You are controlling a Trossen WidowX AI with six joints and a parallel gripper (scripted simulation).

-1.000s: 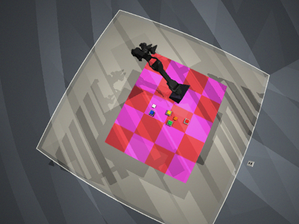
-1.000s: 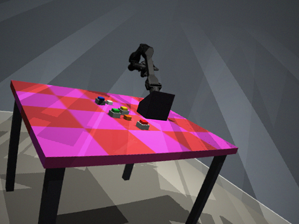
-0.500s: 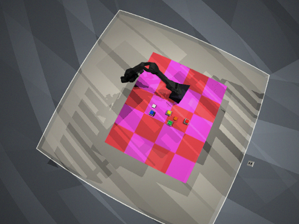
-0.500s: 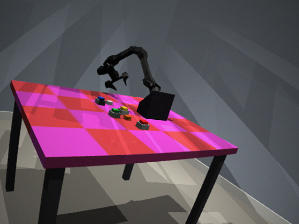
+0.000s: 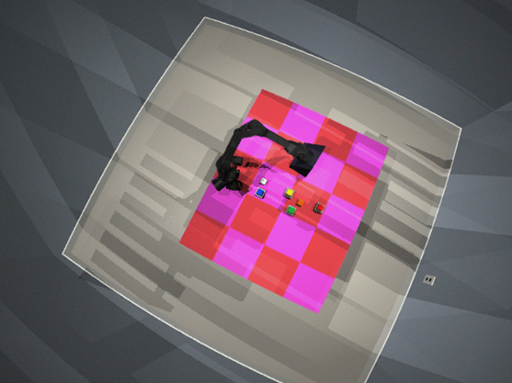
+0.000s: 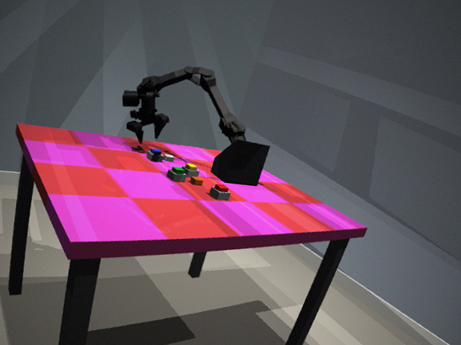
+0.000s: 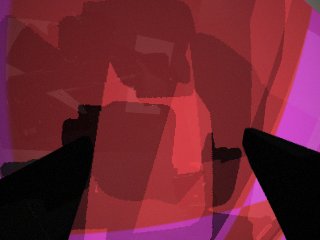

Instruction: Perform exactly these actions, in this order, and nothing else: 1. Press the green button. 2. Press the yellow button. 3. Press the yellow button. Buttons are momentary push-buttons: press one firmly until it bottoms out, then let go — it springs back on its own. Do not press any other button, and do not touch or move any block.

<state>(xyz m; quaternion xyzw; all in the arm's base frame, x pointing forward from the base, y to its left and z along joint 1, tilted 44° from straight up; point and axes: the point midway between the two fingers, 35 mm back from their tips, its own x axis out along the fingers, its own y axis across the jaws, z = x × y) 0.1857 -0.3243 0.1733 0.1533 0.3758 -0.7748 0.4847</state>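
Red button: red square cap on a grey base [image 6: 220,191], nearest the table's front edge.
Orange block: small orange cube [image 6: 196,180], just beside the green button.
Green button: green square cap on a grey base [image 6: 176,173], face up, unpressed, mid-table; no long axis.
Yellow button: yellow square cap on a grey base [image 6: 190,169], face up, just behind the green.
Blue button: blue-capped grey base [image 6: 154,154], white block [image 6: 169,157] beside it.
Gripper: black parallel-jaw pincer [image 6: 147,130], pointing down, spread wide, empty; whether its tip meets the checkered table [image 6: 136,246] cannot be told.

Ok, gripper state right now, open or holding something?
Gripper: open, nothing between its fingers; it hangs just above the table, beside the blue button.
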